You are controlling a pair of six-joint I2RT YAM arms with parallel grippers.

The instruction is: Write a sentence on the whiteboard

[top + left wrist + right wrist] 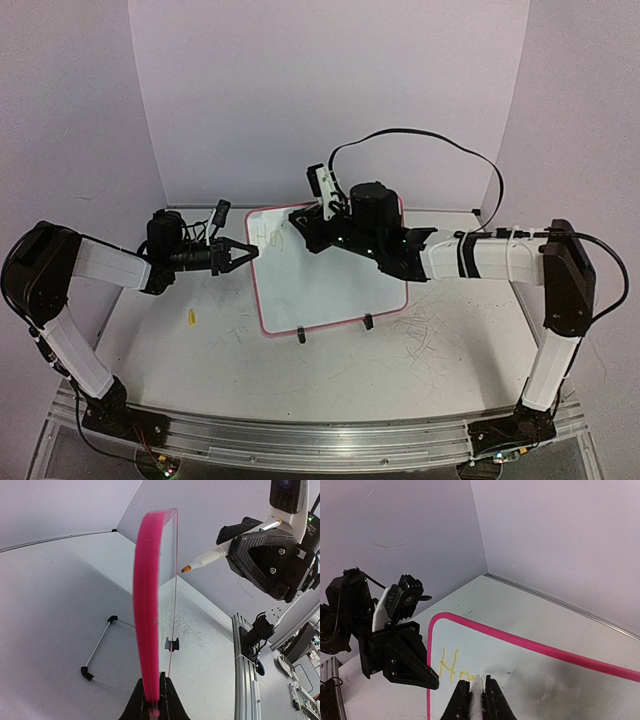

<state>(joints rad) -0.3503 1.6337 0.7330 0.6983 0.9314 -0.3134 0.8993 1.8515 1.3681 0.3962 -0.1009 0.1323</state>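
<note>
The whiteboard [330, 285], white with a pink-red frame, stands in the middle of the table. My left gripper [250, 252] is shut on its left frame edge, which shows edge-on in the left wrist view [147, 605] between my fingers [172, 702]. My right gripper [300, 220] hovers over the board's upper left and is shut on a white marker [477, 692] whose tip is just clear of the board [530, 650]. The sentence [451, 664] reads "H" plus a partial second letter in yellow. The marker [215, 556] also shows in the left wrist view.
Two black clip feet [301, 336] [368, 322] sit on the board's near edge. A small yellow piece [190, 318] lies on the table left of the board. Grey scratch marks [420, 335] cover the table at right. A thin wire stand [97, 650] lies nearby. Backdrop walls close the back.
</note>
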